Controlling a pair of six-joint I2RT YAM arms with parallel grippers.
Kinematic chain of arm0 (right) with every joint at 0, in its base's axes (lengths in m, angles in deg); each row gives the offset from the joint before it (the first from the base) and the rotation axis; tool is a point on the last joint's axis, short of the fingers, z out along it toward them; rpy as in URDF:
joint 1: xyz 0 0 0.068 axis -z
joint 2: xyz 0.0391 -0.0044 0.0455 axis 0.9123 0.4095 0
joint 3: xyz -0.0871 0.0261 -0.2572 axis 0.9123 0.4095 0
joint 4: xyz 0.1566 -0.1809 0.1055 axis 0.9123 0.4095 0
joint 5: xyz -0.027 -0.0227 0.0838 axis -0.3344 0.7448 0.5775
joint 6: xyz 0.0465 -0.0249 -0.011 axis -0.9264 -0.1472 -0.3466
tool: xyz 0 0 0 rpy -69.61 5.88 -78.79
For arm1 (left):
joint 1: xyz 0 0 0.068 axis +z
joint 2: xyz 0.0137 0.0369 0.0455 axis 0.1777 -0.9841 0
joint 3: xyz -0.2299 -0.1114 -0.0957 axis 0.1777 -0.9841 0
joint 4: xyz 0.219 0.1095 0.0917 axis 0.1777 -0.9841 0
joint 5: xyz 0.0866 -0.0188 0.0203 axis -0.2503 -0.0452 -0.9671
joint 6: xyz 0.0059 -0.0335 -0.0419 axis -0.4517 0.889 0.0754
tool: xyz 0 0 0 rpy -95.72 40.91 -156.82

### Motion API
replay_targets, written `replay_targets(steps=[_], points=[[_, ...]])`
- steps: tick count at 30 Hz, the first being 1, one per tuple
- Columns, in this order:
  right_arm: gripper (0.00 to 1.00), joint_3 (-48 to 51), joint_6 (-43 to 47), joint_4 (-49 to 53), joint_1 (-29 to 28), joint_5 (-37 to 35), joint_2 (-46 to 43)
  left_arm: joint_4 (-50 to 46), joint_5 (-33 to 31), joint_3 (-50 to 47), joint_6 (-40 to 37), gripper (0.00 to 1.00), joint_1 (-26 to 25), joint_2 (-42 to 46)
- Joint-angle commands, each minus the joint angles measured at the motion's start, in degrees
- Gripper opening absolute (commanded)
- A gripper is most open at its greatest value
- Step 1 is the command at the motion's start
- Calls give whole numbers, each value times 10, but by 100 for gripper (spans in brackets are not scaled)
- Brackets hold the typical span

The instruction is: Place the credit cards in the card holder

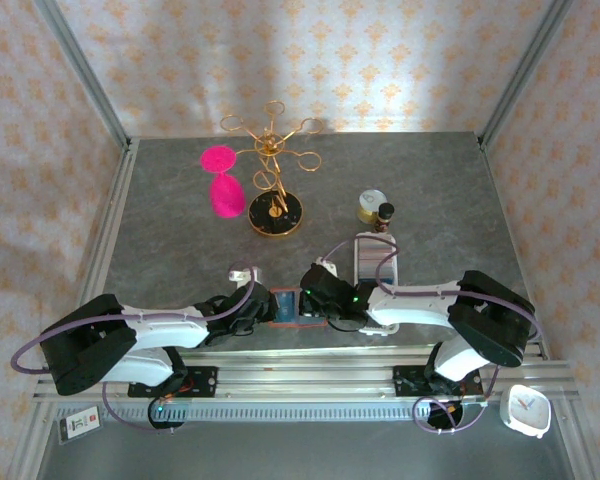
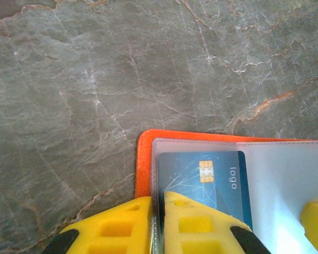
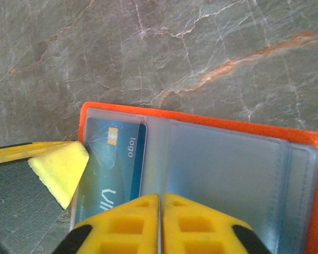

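Card holder (image 2: 143, 164), edge in left pincer (image 2: 158, 203) (clamped)

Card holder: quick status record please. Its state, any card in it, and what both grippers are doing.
card holder: open flat on the table, orange cover down
blue card: inside the clear pocket nearest the left gripper
left gripper: shut, pinching the holder's clear pocket edge
right gripper: shut over the holder's middle; grip on a leaf unclear
other pockets: no card visible
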Motion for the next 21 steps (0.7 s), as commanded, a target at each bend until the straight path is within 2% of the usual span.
replay_targets(steps=[1,3,9,10,12,13,21], points=[[5,-2,-6,36,-2,-51,-33,-98,-9,-27,-5,12,-5,-17],[0,8,-11,40,-2,-66,-54,-98,-12,-29,-4,12,-5,-18],[0,35,-22,-22,-2,-22,-72,-94,-7,-27,-3,12,-5,-18],[2,37,-22,-36,-2,-11,-68,-93,-5,-27,-3,12,-6,-17],[17,35,-22,-53,-2,7,-55,-90,-1,-27,-3,14,-6,-14],[21,32,-21,-57,-2,12,-47,-91,0,-27,-3,14,-6,-11],[35,25,-36,-148,-2,70,-3,-88,0,-40,11,23,-6,25]])
